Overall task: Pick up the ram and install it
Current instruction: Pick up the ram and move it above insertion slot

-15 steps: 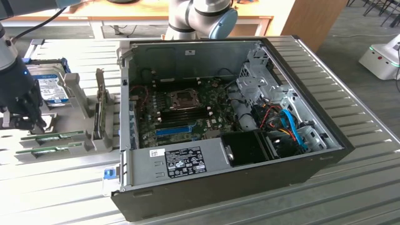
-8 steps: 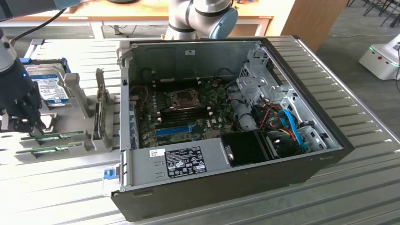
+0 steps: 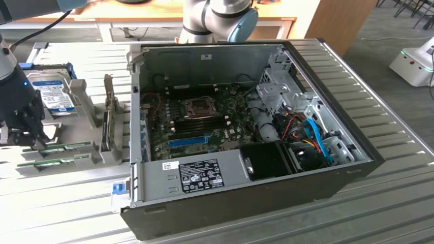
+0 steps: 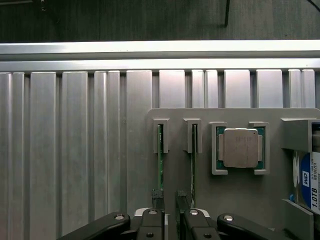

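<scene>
Two green ram sticks stand on edge in slots of a grey holder (image 4: 235, 195), one ram (image 4: 160, 150) beside the other (image 4: 194, 150). In the exterior view they lie at the holder's near end: one ram (image 3: 64, 148), then the other (image 3: 54, 163). My gripper (image 4: 170, 200) hangs open just above them with nothing between its fingers. One fingertip (image 4: 158, 196) lines up with the first stick, the other sits between the two sticks. The exterior view has the gripper (image 3: 28, 140) at its far left. The open computer case (image 3: 352, 168) shows its motherboard (image 3: 224, 132).
A processor chip (image 4: 240, 147) and a hard drive (image 4: 307, 185) with a blue-and-white label share the holder. A card (image 3: 109, 119) stands upright in the holder, on the side next to the case. Ribbed metal table (image 4: 75, 150) stretches around. A blue slot strip (image 3: 186, 141) lies on the motherboard.
</scene>
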Robot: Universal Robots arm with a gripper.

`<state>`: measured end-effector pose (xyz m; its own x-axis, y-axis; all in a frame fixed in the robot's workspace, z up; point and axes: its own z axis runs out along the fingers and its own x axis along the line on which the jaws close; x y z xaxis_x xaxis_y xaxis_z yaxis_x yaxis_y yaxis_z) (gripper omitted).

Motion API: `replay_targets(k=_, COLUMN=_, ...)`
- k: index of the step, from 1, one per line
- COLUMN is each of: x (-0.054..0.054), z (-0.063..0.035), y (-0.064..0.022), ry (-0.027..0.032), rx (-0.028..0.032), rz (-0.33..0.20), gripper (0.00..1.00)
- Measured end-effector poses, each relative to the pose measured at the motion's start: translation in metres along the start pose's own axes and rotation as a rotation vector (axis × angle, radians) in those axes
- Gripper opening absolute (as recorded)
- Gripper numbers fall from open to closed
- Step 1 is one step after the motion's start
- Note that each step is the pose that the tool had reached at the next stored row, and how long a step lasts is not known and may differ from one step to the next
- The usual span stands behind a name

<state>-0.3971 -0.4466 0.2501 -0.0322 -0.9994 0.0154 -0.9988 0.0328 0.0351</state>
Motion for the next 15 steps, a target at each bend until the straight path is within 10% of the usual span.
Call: replay_targets(k=15, x=0.0000, z=0.0095, y=-0.0004, ry=0.0000, rx=0.0001, rz=0.000, gripper=0.23)
